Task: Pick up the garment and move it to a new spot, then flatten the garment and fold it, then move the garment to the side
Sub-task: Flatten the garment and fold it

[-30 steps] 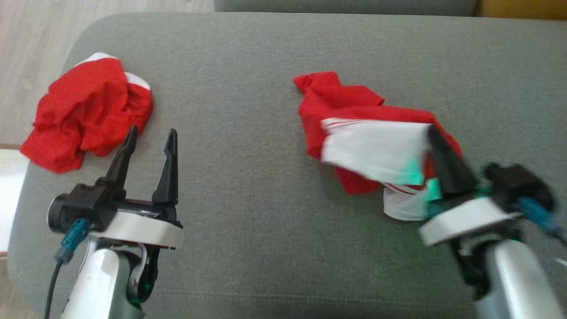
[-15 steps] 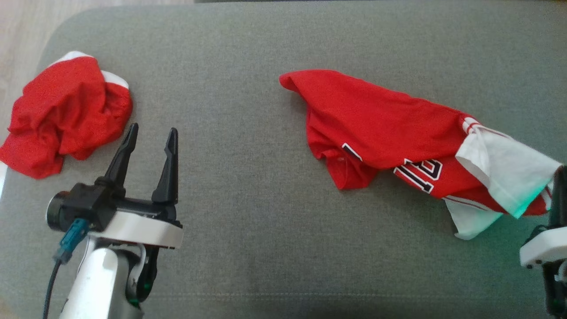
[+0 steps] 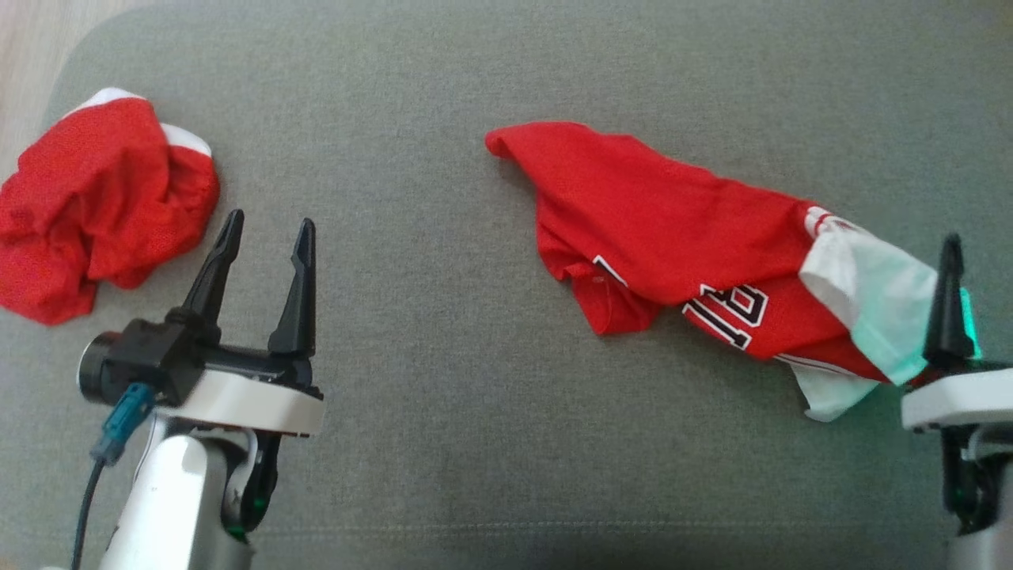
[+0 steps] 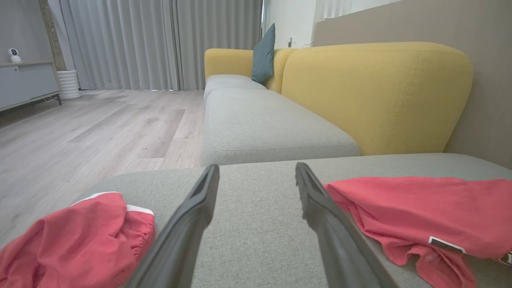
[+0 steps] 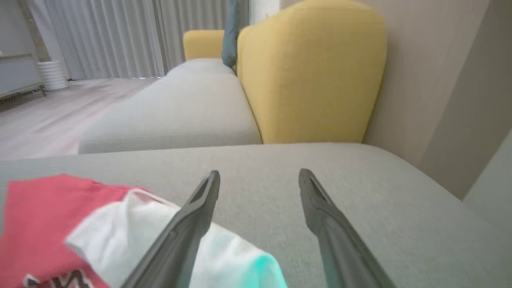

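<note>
**benchrat:** What's sitting around your arms right now? Anything blocking?

**op_remote:** Closest to me, my left pincer [image 3: 269,222] is spread wide with nothing in it, hovering over bare grey cushion [image 3: 443,396]. My right pincer [image 5: 260,173] is spread too and holds nothing. Its left finger [image 3: 948,301] sits right at the white sleeve end of the jersey [image 3: 673,214]. Can't tell if it's touching the cloth.

**benchrat:** And the jersey itself?

**op_remote:** It's on the right half of the cushion, stretched out in a loose diagonal. The red end points up and left, the white sleeve is down by my right arm, and the number print is half showing. A second crumpled red garment [image 3: 95,206] is bunched at the cushion's left edge, just beyond my left fingertips and well apart from the jersey. Between the two it's open fabric. Further out there's another grey seat [image 4: 264,124], a yellow backrest [image 4: 376,96] with a teal pillow [image 4: 264,54], wood floor [image 4: 100,128], and curtains [image 4: 160,40] at the back.
</note>
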Tool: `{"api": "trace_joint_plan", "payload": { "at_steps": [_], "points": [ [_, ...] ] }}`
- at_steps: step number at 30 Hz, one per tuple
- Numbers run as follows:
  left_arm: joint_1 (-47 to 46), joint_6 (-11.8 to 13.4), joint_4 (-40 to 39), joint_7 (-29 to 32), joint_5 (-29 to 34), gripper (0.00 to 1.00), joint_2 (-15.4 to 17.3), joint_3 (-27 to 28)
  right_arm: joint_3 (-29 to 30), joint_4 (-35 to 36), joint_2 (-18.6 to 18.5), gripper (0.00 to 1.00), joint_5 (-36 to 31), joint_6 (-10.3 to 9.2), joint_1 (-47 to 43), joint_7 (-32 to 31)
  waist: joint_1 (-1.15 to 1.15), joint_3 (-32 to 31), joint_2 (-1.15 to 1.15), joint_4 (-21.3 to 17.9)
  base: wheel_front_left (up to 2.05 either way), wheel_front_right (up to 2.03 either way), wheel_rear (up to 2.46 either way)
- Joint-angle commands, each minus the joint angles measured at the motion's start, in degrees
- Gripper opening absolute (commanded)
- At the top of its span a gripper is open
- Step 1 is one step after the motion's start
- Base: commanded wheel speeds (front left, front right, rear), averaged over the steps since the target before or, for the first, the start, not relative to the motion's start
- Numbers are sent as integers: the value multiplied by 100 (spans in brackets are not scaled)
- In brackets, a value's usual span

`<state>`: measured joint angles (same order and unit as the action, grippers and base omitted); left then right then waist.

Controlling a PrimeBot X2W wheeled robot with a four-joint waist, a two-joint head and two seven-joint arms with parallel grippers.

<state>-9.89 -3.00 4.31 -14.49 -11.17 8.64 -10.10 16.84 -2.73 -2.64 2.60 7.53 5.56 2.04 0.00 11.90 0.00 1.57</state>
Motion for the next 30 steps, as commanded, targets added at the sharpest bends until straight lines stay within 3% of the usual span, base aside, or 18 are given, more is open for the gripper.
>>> {"api": "trace_joint_plan", "payload": {
  "at_steps": [1,7,14,30],
  "points": [
    [-172,27,-159,-51,43,100,88,269,-259,358,-68,100,-75,-4,161,124,0,-54,0,-19,0,0,0],
    [-58,74,-126,-51,44,100,73,313,-1006,1049,-48,100,-217,-4,-81,169,0,-247,0,-43,0,0,0],
    [95,123,-80,-51,27,100,84,333,-1623,1283,-28,100,-75,-4,-487,5,0,-379,0,-34,0,0,0],
    [136,166,-48,-45,-2,100,154,265,-1703,1065,-24,100,91,-4,-525,48,0,-378,0,-25,0,0,0]
  ]
}}
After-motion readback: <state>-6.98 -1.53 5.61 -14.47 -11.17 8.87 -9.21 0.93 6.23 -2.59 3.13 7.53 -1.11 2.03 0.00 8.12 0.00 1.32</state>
